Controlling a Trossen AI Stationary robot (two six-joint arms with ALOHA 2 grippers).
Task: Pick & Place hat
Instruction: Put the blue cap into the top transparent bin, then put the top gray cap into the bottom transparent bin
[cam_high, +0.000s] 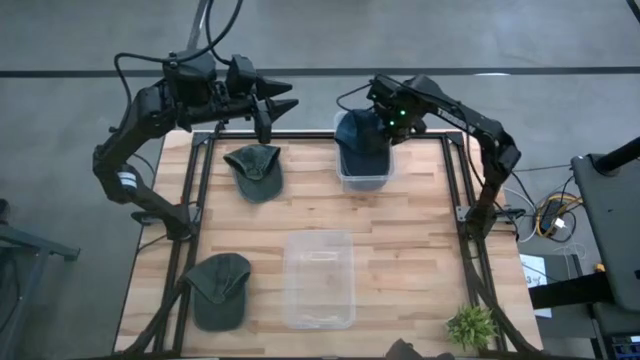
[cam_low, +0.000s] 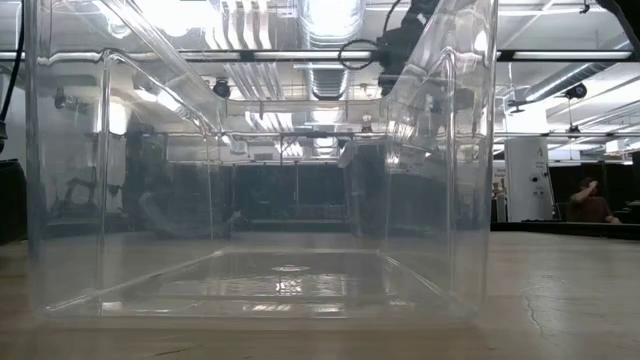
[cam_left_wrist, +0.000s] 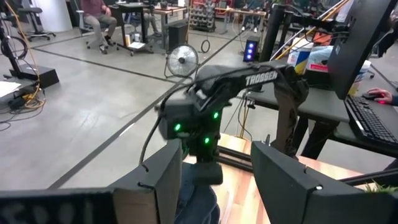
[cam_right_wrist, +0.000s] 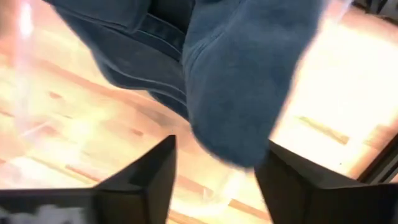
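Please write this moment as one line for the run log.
right gripper: open above blue hat | blue hat: in small clear bin | left gripper: open, waiting at table's far edge

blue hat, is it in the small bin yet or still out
In. The high view shows the blue hat lying over the small clear bin at the table's far edge, with the right gripper above it.

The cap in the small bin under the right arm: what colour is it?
Dark blue cap, denim-like; the right wrist view shows it best.
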